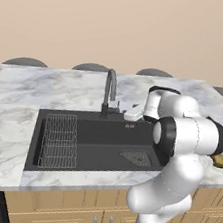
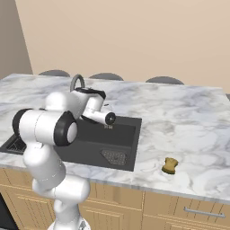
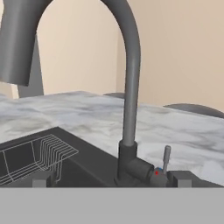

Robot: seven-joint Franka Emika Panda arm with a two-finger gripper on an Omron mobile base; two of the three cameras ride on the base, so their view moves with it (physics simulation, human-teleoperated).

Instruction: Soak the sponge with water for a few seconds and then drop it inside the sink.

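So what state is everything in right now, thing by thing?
sponge: lying on the marble counter, right of the sink, untouched.
faucet: upright, no water running from its spout.
faucet handle: standing upright.
sink: dry-looking, no sponge inside.
wire rack: sitting in the left part of the sink.
pincer: open, holding nothing, close to the faucet's base.

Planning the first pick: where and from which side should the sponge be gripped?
Grip the sponge across its wavy sides, coming from straight above. It rests apart on the counter right of the sink, with nothing crowding it, so the open end effector can likely straddle it.
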